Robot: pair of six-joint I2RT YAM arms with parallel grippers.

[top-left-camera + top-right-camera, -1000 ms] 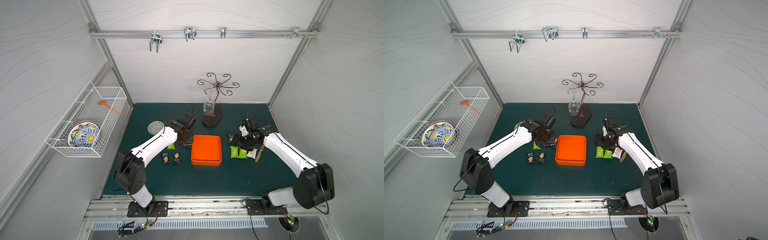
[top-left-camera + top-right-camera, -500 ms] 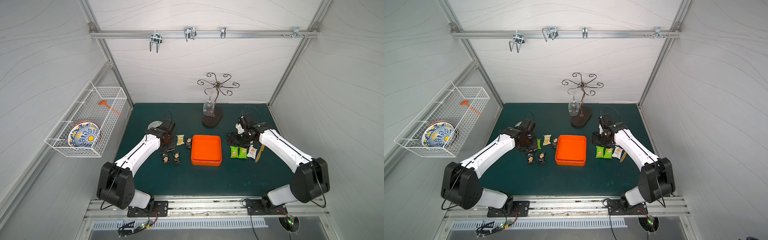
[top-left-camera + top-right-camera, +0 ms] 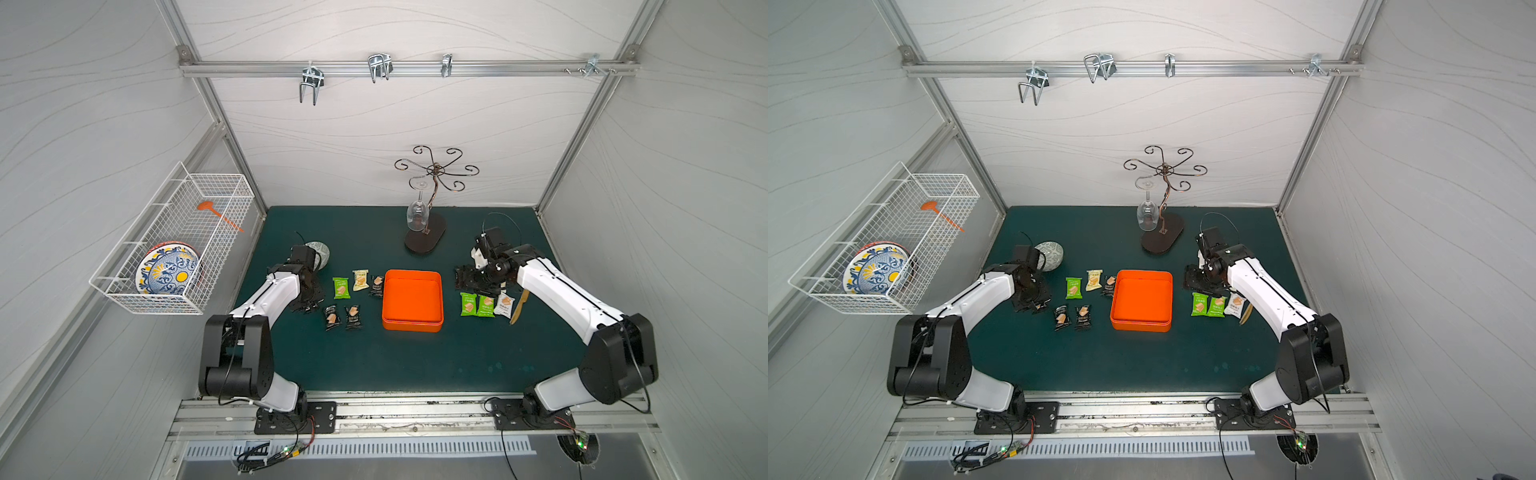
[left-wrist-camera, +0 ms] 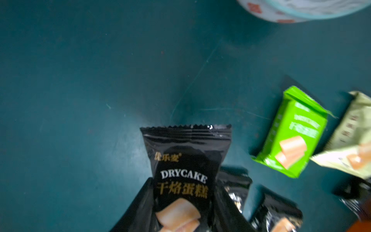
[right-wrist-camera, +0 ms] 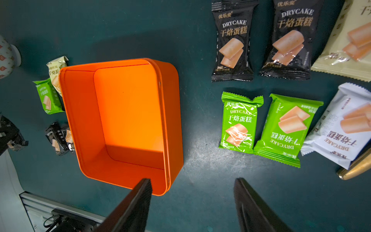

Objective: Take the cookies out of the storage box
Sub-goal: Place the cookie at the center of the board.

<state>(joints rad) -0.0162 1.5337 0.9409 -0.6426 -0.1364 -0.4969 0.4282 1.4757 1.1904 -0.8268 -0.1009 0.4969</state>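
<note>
Left wrist view: the left gripper [image 4: 183, 202] is clamped on a shiny black cookie packet [image 4: 186, 158] over the dark green table mat [image 4: 80, 80]. The right gripper [image 5: 192, 192] has its fingers apart by the shallow bright-orange storage box [image 5: 130, 112]. Other small cookie packets [image 5: 237, 122] lie on the mat beside it.

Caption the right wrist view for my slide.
Open right gripper hovers near the empty storage box, cookies laid out alongside.
</note>
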